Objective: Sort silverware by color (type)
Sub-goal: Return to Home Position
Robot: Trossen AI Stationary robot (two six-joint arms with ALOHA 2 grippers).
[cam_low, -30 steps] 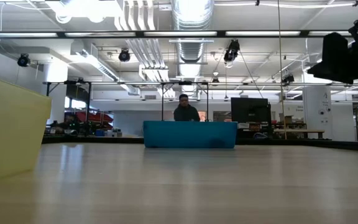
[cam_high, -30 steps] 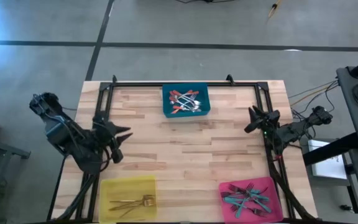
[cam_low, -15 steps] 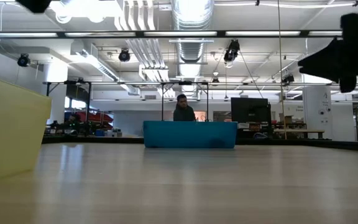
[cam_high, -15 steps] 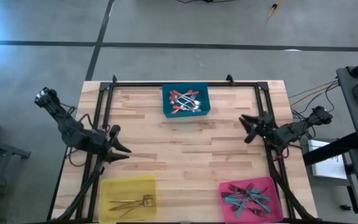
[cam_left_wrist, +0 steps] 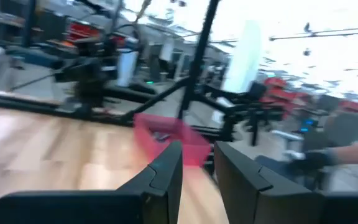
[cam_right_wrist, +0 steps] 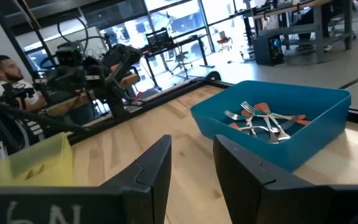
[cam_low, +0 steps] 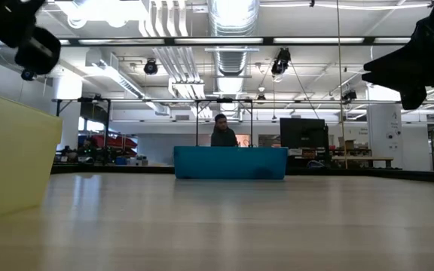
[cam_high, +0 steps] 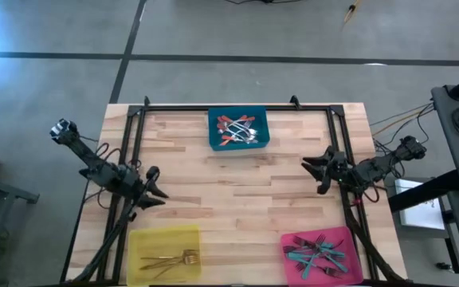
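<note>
Both dark arms hang over the sides of the pale wooden plank table (cam_high: 237, 191). The left gripper (cam_high: 159, 187) is above the left edge and the right gripper (cam_high: 309, 177) above the right edge, and they point inward toward each other. The left fingers (cam_left_wrist: 166, 177) stand slightly apart and grasp nothing. The right fingers (cam_right_wrist: 154, 168) are likewise released and empty, with bare wood showing through the gap. All the silverware lies in bins, well clear of either pair of fingers. The forks with silver heads and red-orange handles (cam_high: 237, 130) are piled in the flat blue rectangular bin (cam_high: 213, 143) at the far edge, ahead of the right fingers and off to one side. The forks with teal handles (cam_high: 317, 255) are heaped in the pink bin (cam_high: 349, 239) at the near right corner, diagonally across the table from the left fingers. The few all-gold forks (cam_high: 174, 259) rest in the yellow bin (cam_high: 146, 239), near the left fingers at the near left corner. Beyond the blue bin, a person (cam_low: 223, 132) sits in the room behind.
</note>
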